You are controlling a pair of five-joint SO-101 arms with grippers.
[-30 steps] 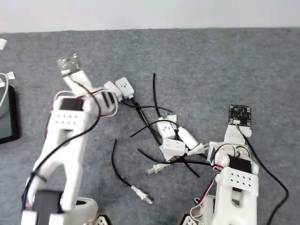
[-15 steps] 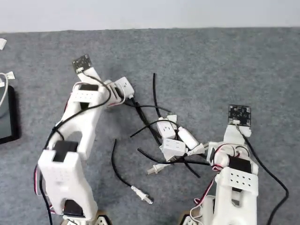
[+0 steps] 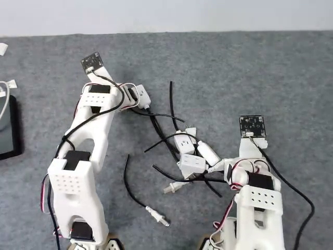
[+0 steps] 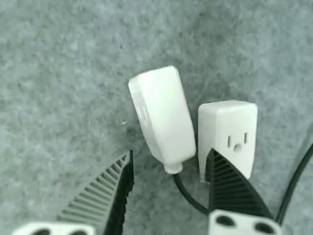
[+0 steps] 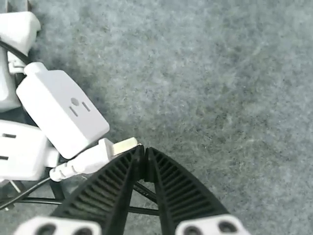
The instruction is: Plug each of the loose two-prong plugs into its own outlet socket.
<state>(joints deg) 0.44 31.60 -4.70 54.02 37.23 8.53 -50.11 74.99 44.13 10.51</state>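
The left gripper (image 4: 169,156) hangs low over the grey felt-covered table (image 3: 270,73) at the far left of the tangle. Its jaws stand partly open and hold nothing. Between the two tips lies the cord end of a white connector housing (image 4: 161,115), from which a black cord (image 4: 188,196) runs back under the gripper. Its face cannot be seen, so whether it is a plug or a socket is unclear. Just beside the housing, and apart from it by a narrow gap, lies an outlet socket (image 4: 230,134), face up, partly under one jaw.

The right gripper (image 5: 143,154) sits near the table's front, at the right edge of the socket cluster (image 3: 191,162). Its jaws are closed tip to tip with nothing between them. A two-prong plug (image 5: 95,156) lies just beside the tips, its brass prongs pointing at them and about touching. Its body rests against a white angled socket (image 5: 63,115), face up, with a second socket (image 5: 19,155) next to that.

In the high view, two more plugs lie unplugged on the table: a front plug (image 3: 157,214) on a curling black cord, and a middle plug (image 3: 170,189) just below the cluster.
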